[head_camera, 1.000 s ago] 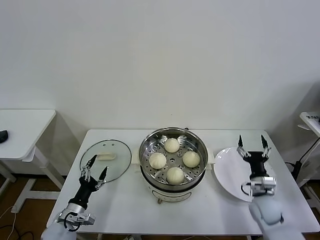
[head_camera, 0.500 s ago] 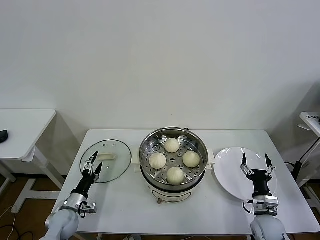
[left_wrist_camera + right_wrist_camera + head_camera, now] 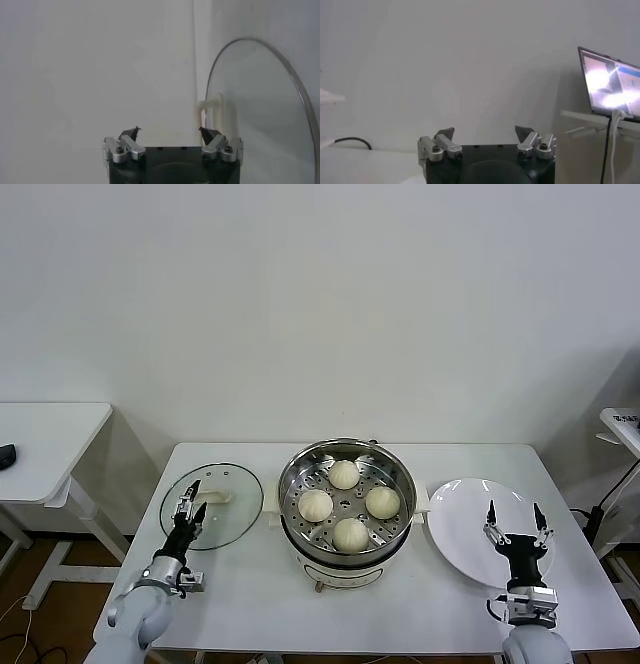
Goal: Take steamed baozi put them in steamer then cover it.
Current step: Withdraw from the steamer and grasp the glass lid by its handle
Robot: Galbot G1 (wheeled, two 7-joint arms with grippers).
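Note:
Four cream-white baozi (image 3: 344, 474) (image 3: 316, 504) (image 3: 382, 501) (image 3: 350, 534) lie on the perforated tray inside the shiny steamer (image 3: 390, 462) at the table's middle. The glass cover (image 3: 235, 506) lies flat on the table left of the steamer, its cream handle (image 3: 214, 496) up; it also shows in the left wrist view (image 3: 260, 105). My left gripper (image 3: 189, 505) is open and empty, hovering over the cover near its handle, and shows in its wrist view (image 3: 169, 132). My right gripper (image 3: 512, 520) is open and empty over the white plate (image 3: 462, 519), pointing forward (image 3: 484, 133).
A second white table (image 3: 50, 434) stands to the far left with a dark object (image 3: 6, 452) on it. A shelf edge (image 3: 622, 422) shows at the far right. In the right wrist view a lit screen (image 3: 610, 85) stands off to the side.
My left gripper moved down toward the cover's handle. My right gripper dropped lower and nearer the table's front edge over the plate. Baozi, steamer and cover have not moved.

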